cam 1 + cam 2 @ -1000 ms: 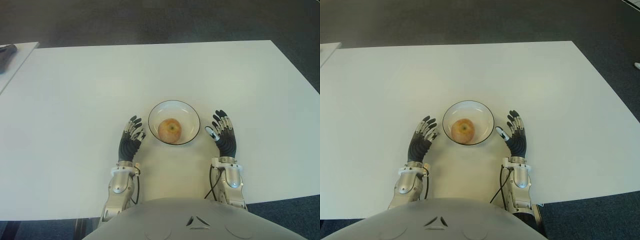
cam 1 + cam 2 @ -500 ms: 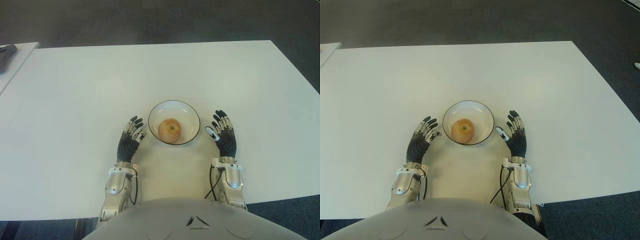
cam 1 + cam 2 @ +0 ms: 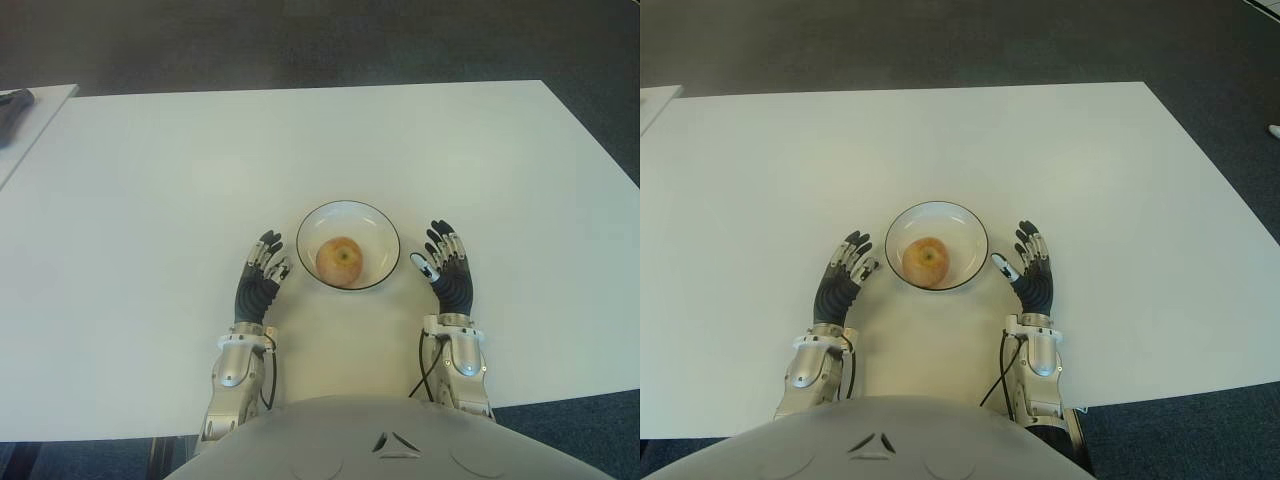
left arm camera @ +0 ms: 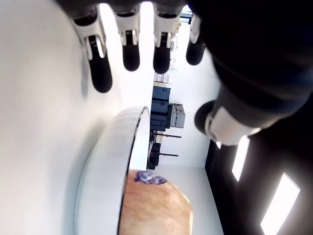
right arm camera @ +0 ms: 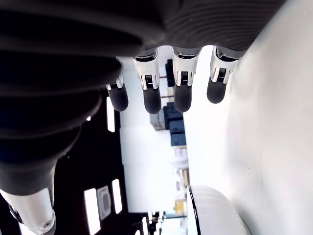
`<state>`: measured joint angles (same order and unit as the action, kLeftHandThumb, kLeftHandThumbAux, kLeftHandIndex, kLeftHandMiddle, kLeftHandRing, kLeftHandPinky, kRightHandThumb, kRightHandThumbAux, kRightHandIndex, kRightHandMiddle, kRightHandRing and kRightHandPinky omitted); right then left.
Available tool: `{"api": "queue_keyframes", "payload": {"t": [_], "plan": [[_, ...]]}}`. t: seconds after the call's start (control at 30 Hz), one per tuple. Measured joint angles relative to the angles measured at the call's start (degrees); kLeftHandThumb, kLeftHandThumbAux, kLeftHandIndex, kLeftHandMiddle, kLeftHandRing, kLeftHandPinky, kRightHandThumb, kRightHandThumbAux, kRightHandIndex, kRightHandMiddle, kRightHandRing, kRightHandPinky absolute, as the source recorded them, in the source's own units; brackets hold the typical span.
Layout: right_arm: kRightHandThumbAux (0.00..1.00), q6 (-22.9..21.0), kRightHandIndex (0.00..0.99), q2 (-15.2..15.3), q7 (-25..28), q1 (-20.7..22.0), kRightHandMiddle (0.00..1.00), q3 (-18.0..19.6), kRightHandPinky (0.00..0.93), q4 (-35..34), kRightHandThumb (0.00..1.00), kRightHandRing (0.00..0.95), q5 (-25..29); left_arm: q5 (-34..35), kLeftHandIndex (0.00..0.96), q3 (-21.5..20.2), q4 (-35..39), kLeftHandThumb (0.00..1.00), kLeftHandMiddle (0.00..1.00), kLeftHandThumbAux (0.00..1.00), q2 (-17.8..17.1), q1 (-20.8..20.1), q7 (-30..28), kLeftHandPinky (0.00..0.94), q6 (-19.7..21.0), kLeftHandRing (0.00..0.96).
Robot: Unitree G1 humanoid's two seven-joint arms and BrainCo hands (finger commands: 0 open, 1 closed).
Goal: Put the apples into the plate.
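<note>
Fingers (image 3: pixel 268 247) of the left hand (image 3: pixel 259 283) are extended and relaxed, holding nothing, and the fingers (image 3: pixel 444 242) of the right hand (image 3: pixel 448 270) are likewise spread and empty. One apple (image 3: pixel 340 261), yellowish with a red blush, sits inside the plate (image 3: pixel 365 215), a little toward the robot's side of the plate's middle. The plate is a shallow white dish with a thin dark rim, standing on the white tabletop (image 3: pixel 300 150) near its middle.

Both hands flank the plate, palms turned inward toward it. The left hand shows just beside the plate's left rim, with a narrow strip of bare tabletop between its fingertips and the rim. The right hand shows just beside the plate's right rim, its pale-tipped thumb (image 3: pixel 422 265) pointing toward the plate and close to it, though not touching. In the left wrist view the four fingers (image 4: pixel 130 51) hang straight past the plate's rim (image 4: pixel 132 147), and the apple's flank (image 4: pixel 156 205) shows beyond it. In the right wrist view the fingers (image 5: pixel 183 93) are straight as well, with part of the plate's rim (image 5: pixel 195 205) visible farther off.

At the far left, a second white surface (image 3: pixel 35 120) stands apart from the tabletop, with a dark object (image 3: pixel 12 100) lying on its edge.
</note>
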<state>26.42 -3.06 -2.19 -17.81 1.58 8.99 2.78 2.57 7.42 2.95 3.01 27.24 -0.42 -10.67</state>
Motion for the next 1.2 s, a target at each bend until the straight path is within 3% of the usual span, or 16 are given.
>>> {"api": "queue_keyframes", "payload": {"t": [0.4, 0.63, 1.2], "plan": [[0.669, -0.91, 0.11, 0.02, -0.08, -1.19, 0.121, -0.36, 0.107, -1.38, 0.254, 0.084, -0.36, -8.5, 0.062, 0.91, -0.72, 0.082, 0.016, 0.72, 0.27, -0.7, 5.63, 0.035, -0.17, 0.011], [0.663, -1.89, 0.097, 0.05, -0.41, -1.71, 0.116, -0.58, 0.125, -2.19, 0.24, 0.091, -1.23, -13.41, 0.036, 2.19, 0.56, 0.061, 0.001, 0.723, 0.15, -0.46, 8.44, 0.034, 2.09, 0.0], [0.664, -2.45, 0.096, 0.01, -0.42, -2.18, 0.11, -0.63, 0.107, -2.77, 0.24, 0.082, -1.67, -15.02, 0.042, 2.69, 3.96, 0.077, 0.0, 0.718, 0.38, 0.62, 8.69, 0.049, 6.6, 0.003]]}}
